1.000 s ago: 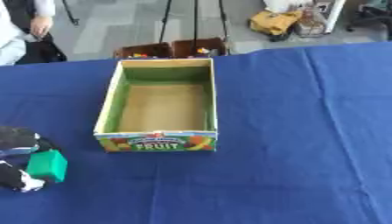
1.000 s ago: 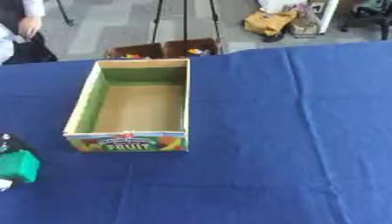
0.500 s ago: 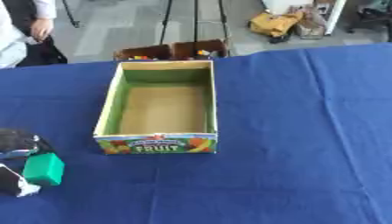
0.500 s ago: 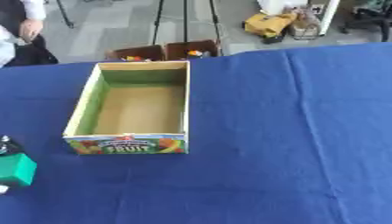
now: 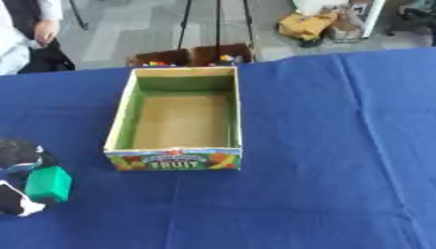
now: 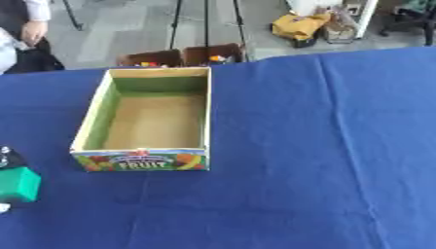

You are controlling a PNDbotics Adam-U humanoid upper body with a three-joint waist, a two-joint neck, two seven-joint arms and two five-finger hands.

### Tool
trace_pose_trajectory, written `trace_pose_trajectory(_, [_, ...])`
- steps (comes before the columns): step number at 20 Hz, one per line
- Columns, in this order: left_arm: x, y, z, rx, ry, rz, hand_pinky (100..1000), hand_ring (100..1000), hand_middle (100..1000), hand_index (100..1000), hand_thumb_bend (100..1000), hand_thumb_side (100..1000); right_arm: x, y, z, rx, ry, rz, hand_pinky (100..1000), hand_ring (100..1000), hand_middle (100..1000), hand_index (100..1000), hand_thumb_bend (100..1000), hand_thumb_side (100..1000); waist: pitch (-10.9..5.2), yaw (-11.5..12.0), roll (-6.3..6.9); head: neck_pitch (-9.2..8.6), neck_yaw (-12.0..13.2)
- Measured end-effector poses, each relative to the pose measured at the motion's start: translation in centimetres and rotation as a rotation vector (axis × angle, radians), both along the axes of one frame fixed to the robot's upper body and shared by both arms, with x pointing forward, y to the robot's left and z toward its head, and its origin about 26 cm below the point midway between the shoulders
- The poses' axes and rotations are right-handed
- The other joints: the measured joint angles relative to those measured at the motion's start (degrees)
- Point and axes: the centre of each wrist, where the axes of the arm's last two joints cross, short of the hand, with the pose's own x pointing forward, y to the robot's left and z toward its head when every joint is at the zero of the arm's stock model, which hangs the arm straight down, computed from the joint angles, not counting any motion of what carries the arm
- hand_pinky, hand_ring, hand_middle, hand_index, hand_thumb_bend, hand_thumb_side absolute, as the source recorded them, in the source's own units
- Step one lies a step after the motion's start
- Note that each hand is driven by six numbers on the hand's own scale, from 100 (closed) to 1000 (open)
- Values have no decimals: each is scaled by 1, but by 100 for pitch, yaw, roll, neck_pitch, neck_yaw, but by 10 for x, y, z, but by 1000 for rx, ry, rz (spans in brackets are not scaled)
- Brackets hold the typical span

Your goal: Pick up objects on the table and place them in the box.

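Note:
An open cardboard box (image 5: pixel 174 160) with green inner walls and a "FRUIT" label on its front stands empty on the blue tablecloth (image 5: pixel 332 146), left of centre. At the far left edge, my left hand (image 5: pixel 17 154) is shut on a green block (image 5: pixel 48 184), with dark fingers above the block and a black-and-white part (image 5: pixel 12 203) below it. The block sits level with the box's front left corner, a short way to the left of it. I cannot tell whether it touches the cloth. My right hand shows in no view.
The blue cloth stretches wide to the right of and in front of the box. Beyond the table's far edge stand two brown crates (image 5: pixel 191 54) with small coloured things, tripod legs and a yellow bag (image 5: pixel 305 25) on the floor.
The whole picture has shifted down a little. My left hand and the green block have stayed at about the same spot at the left edge.

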Motion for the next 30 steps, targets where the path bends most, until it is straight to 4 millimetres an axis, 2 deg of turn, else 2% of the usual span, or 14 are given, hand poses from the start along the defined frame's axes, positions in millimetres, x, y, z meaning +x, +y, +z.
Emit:
trace_pose_trajectory(3, [0,-3,4,-18,-18,-12,216,448,490,667,100,422,0,-1,-1,1,2,-2,712,770,525,718,144,626,-1,5,14,0,-16])
trace_pose_trajectory(4, [0,-5,8,-28,-31,-19,207,444,487,663,100,497,0,-1,-1,1,5,-3,712,770,526,718,138,624,-2,13,23,1,-21])
trace_pose_trajectory(5, [0,-8,13,-40,-47,-29,203,442,485,662,100,402,-1,-1,-2,1,8,-4,712,770,526,718,137,623,-9,23,36,1,-26])
trace_pose_trajectory(6, [0,-10,19,-53,-65,-41,199,440,484,662,100,394,-1,-1,-2,1,9,-5,712,770,526,719,135,622,-24,27,51,3,-36])
trace_pose_trajectory(10, [-1,-24,50,-99,-143,-96,189,438,482,662,100,356,-1,-2,-4,0,15,-8,713,770,526,718,127,619,-78,32,93,31,-52])
trace_pose_trajectory(11, [-1,-28,59,-109,-166,-114,187,437,483,662,100,440,-1,-3,-4,-1,19,-9,713,770,526,719,126,623,-96,32,107,50,-54])
trace_pose_trajectory(12, [-1,-32,68,-118,-186,-131,185,436,481,661,100,344,-1,-3,-5,-2,20,-10,713,770,526,719,125,618,-115,32,128,60,-56])
trace_pose_trajectory(13, [-1,-36,77,-126,-205,-147,181,434,480,660,100,425,-1,-3,-4,-4,21,-11,713,770,527,719,121,624,-134,32,145,62,-57])
trace_pose_trajectory(14, [0,-40,85,-134,-223,-164,179,433,479,660,100,332,-2,-4,-5,-6,23,-12,713,770,527,719,123,617,-155,27,160,65,-57])
trace_pose_trajectory(19, [2,-57,124,-167,-302,-232,173,429,476,658,100,318,-2,-3,-7,-12,34,-9,714,771,527,719,117,615,-217,-18,235,110,-43])
trace_pose_trajectory(23, [9,-75,147,-196,-355,-292,168,428,476,657,100,307,-2,-2,-8,-17,43,0,714,771,527,719,110,612,-270,-82,294,121,-21])
trace_pose_trajectory(27, [24,-95,161,-217,-380,-351,177,436,483,660,100,296,-2,-1,-9,-24,49,9,715,772,526,719,109,611,-274,-167,344,134,46])
trace_pose_trajectory(30, [40,-107,158,-218,-369,-382,184,442,488,664,100,299,-1,0,-9,-27,51,16,717,773,525,720,107,610,-274,-231,379,129,91])
